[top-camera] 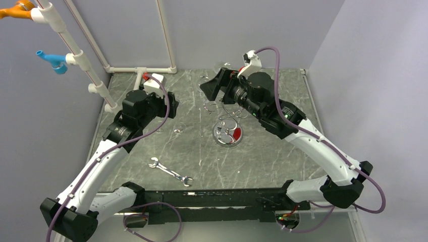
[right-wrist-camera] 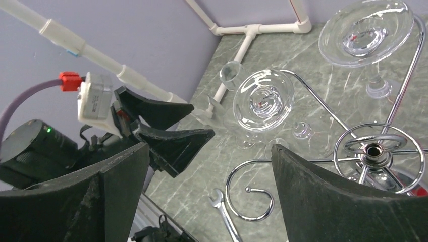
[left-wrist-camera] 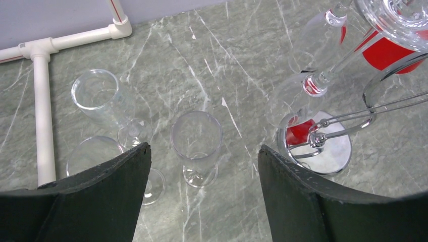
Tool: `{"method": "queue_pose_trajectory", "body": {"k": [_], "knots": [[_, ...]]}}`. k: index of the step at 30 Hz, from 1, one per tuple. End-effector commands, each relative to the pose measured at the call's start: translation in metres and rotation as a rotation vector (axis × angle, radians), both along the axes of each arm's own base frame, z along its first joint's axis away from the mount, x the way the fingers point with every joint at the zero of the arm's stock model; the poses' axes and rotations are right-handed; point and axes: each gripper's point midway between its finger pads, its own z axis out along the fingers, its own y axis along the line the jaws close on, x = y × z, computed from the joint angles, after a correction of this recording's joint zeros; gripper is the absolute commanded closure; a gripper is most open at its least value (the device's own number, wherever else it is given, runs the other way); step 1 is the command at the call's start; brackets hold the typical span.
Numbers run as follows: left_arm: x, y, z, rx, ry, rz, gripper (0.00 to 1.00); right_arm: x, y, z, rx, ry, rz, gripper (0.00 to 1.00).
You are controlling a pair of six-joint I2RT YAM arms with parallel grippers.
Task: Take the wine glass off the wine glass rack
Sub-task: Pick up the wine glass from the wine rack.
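The chrome wine glass rack (top-camera: 228, 132) stands mid-table; its hub (right-wrist-camera: 376, 148) and shiny round base (left-wrist-camera: 323, 148) show in the wrist views. Two clear wine glasses hang upside down from its curled arms, feet up: one (right-wrist-camera: 263, 98) on the near arm and one (right-wrist-camera: 366, 33) further back. One curled arm (right-wrist-camera: 252, 196) is empty. My right gripper (right-wrist-camera: 209, 148) is open and empty, above the rack's far side (top-camera: 214, 85). My left gripper (left-wrist-camera: 204, 148) (top-camera: 173, 105) is open and empty, left of the rack, over a standing glass (left-wrist-camera: 197, 136).
Two more clear glasses (left-wrist-camera: 96, 93) (left-wrist-camera: 93, 154) stand on the marble table left of the rack. A silver wrench (top-camera: 170, 172) lies near the front. White pipe frame (left-wrist-camera: 43, 96) runs along the back left corner. Grey walls enclose the table.
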Motion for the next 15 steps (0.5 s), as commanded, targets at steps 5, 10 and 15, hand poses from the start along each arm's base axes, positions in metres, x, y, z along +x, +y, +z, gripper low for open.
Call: {"method": "queue_pose_trajectory", "body": {"k": [5,10,15], "knots": [[0.003,0.001,0.018,-0.017,-0.038,0.014,0.2,0.023,0.0,0.002,0.103,0.021,-0.116,0.13],[0.004,0.002,0.016,-0.012,-0.031,0.023,0.2,0.034,-0.001,-0.007,0.099,0.045,-0.162,0.16],[0.003,0.003,0.018,-0.013,-0.037,0.027,0.2,0.039,0.001,-0.014,0.108,0.066,-0.175,0.2]]}}
